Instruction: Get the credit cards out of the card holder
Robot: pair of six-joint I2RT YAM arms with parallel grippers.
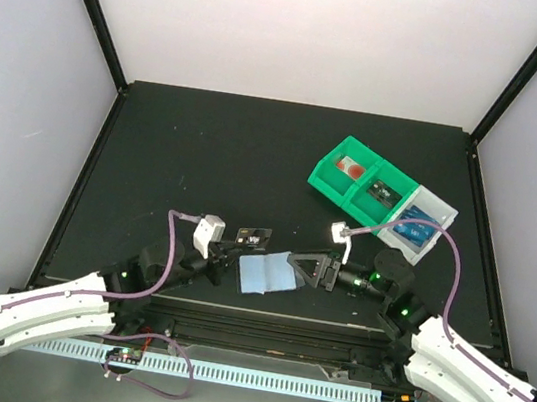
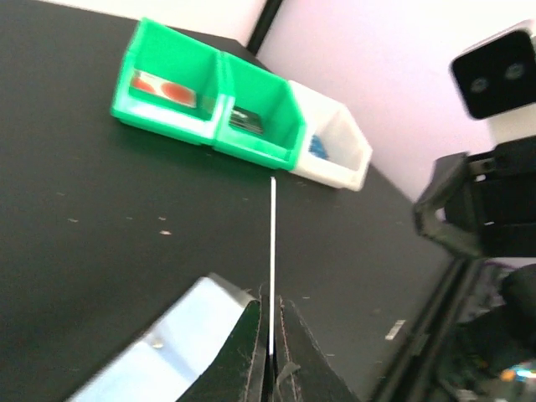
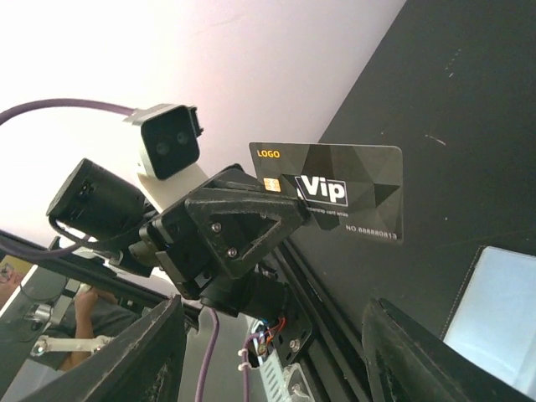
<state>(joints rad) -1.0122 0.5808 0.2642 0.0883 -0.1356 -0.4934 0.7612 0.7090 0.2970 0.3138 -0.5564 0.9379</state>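
Pinching a dark Vip card (image 3: 352,197) — left pincer (image 2: 272,331); right pincer (image 1: 297,268) spread — card holder (image 2: 159,352) blurred, cropped.

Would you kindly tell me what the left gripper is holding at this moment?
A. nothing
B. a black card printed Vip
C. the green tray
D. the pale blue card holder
B: the left gripper is shut on the edge of the black Vip card, while the card holder lies flat on the table.

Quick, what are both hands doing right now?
Left hand: closed on the black Vip card.
Right hand: open, holding nothing.
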